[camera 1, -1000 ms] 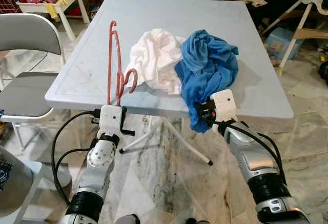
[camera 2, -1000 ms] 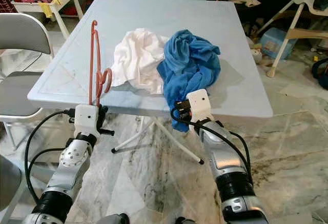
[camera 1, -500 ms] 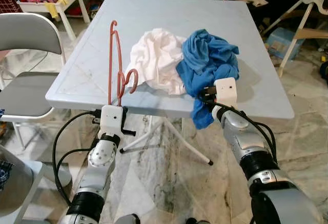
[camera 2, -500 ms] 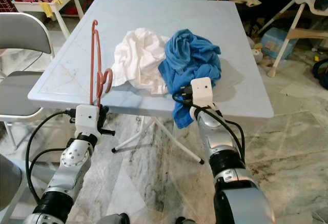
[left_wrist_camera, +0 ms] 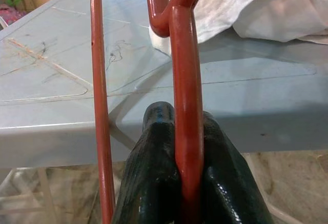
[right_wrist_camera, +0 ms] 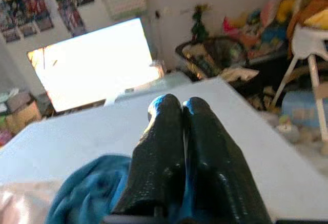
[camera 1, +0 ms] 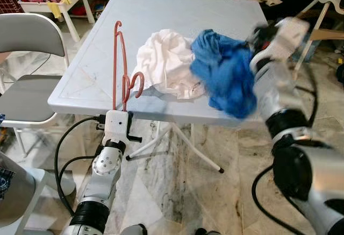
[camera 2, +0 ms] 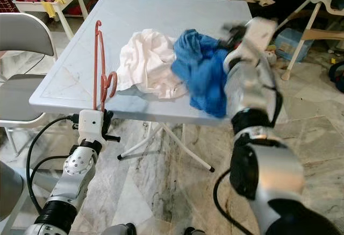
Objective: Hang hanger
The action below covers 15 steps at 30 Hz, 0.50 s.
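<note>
Our right gripper (right_wrist_camera: 179,112) just swung up, pinching blue cloth (camera 1: 226,79); left gripper (left_wrist_camera: 179,193) keeps red hanger (camera 1: 122,68) clamped, unhung.

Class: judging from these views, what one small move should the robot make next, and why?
Probably raise the blue cloth toward the hanger: the right gripper is shut on the cloth, lifting it off the table, while the left gripper holds the hanger upright.
</note>
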Motion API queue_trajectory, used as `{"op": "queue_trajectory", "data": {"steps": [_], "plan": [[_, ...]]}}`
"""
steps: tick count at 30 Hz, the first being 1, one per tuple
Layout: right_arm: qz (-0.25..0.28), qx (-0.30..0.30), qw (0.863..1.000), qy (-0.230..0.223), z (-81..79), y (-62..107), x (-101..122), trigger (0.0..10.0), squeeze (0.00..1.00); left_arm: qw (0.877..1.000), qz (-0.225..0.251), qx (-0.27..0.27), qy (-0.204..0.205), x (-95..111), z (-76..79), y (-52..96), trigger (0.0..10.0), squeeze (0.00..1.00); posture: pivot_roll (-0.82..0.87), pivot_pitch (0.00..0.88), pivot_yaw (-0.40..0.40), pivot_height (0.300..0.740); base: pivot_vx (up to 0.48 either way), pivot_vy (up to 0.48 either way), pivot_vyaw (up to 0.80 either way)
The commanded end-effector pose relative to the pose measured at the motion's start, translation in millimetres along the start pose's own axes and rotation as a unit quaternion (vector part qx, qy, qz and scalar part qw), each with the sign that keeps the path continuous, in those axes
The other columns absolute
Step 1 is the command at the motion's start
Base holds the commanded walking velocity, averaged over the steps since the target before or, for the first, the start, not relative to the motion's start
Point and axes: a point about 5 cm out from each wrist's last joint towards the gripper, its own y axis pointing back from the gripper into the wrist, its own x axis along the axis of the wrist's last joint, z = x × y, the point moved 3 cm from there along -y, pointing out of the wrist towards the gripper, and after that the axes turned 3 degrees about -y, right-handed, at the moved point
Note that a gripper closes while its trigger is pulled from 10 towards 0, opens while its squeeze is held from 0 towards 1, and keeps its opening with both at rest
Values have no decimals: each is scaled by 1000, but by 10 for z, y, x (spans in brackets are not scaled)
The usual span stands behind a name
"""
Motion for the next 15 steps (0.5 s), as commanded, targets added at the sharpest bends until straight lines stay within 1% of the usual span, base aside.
{"op": "queue_trajectory", "data": {"steps": [1,2,3,4,5,7,8,9,10,11,14,15], "plan": [[-12,4,1000,2,-20,11,-67,0,0,1000,1,5,-3,3,-17,13,10000,0,133,114,16,740,0,0,0],[-25,17,999,8,-48,32,-138,0,0,1000,1,5,-3,-1,-21,17,10000,0,133,114,14,740,0,0,0],[-45,40,998,26,-92,82,-263,3373,0,1000,0,6,-3,-5,-24,22,10000,0,134,114,14,740,0,0,0],[-57,51,996,48,-108,115,-341,9608,0,1000,0,7,-3,-6,-25,23,10000,0,136,114,13,740,0,0,0],[-64,65,993,70,-125,149,-407,10000,0,1000,0,7,-3,-5,-25,22,10000,0,136,114,13,740,0,0,0],[-68,91,989,98,-134,230,-521,10000,0,1000,0,8,-3,-3,-25,20,10000,0,134,114,13,740,0,0,0],[-67,101,987,102,-114,276,-564,10000,35,1000,0,8,-3,-4,-26,18,10000,0,131,113,15,740,0,0,0],[-63,108,987,103,-72,329,-603,10000,1000,1000,0,7,-2,-5,-25,14,10000,0,126,112,16,740,0,0,0],[-63,108,987,103,-72,329,-603,10000,1000,1000,0,7,-2,-5,-25,14,10000,0,126,112,16,740,0,0,0],[-53,110,986,113,-16,372,-608,10000,1000,1000,0,7,-2,-3,-22,5,10000,0,118,110,18,740,0,0,0],[-34,110,984,137,72,441,-595,10000,1000,1000,0,4,-2,1,-11,-6,10000,0,111,108,20,740,0,0,0],[-22,111,982,153,139,506,-582,10000,1000,1000,1,-1,-1,5,9,-16,10000,0,98,105,22,740,0,0,0]]}}
